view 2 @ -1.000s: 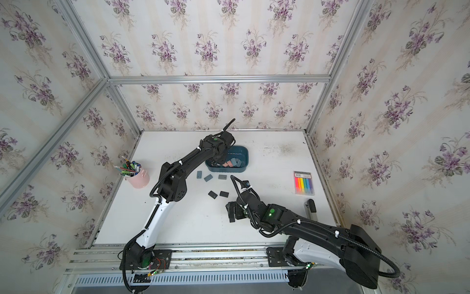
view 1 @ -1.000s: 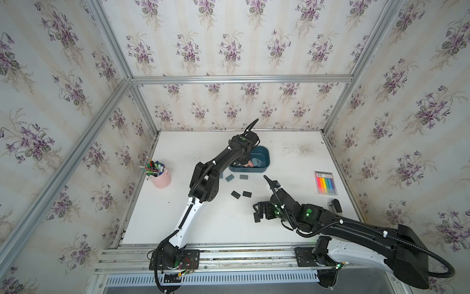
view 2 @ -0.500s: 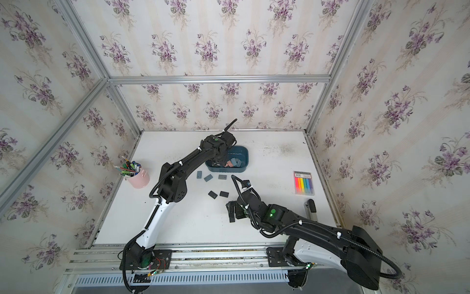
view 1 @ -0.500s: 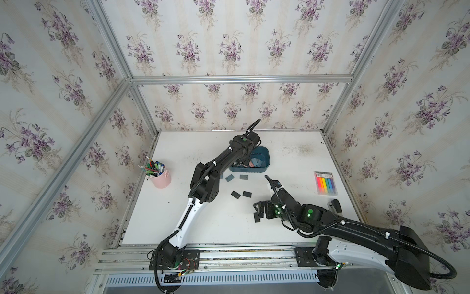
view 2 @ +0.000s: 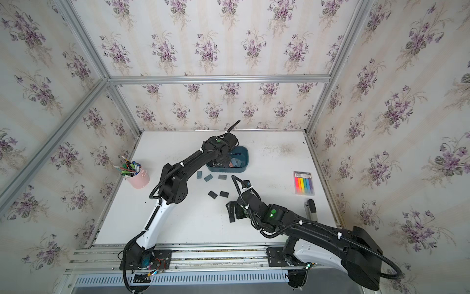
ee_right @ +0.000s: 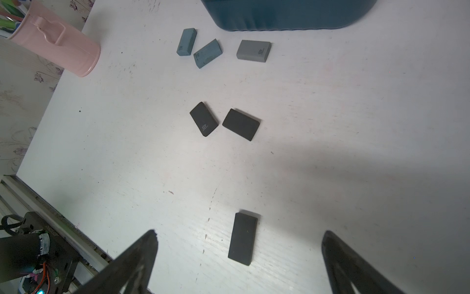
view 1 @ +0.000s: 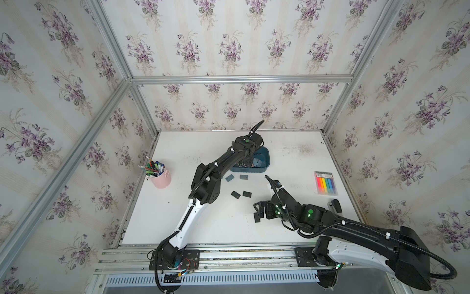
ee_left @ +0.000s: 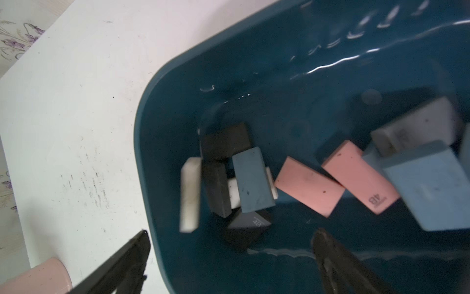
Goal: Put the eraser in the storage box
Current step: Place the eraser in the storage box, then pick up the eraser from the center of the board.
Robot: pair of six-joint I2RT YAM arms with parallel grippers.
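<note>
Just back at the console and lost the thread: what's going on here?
The left gripper hangs open over the storage box, nothing between its fingers; the box holds a pile of erasers. The right gripper, also open, hovers above a black eraser toward the front of the table. Five more lie loose short of the box: two black, two blue, one grey.

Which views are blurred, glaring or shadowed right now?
Left wrist view: the white eraser and light-blue eraser in the box look slightly smeared, and bright glare streaks cross the box wall. Right wrist view: sharp, with a broad soft shadow across the table. Both top views: evenly lit and sharp.
</note>
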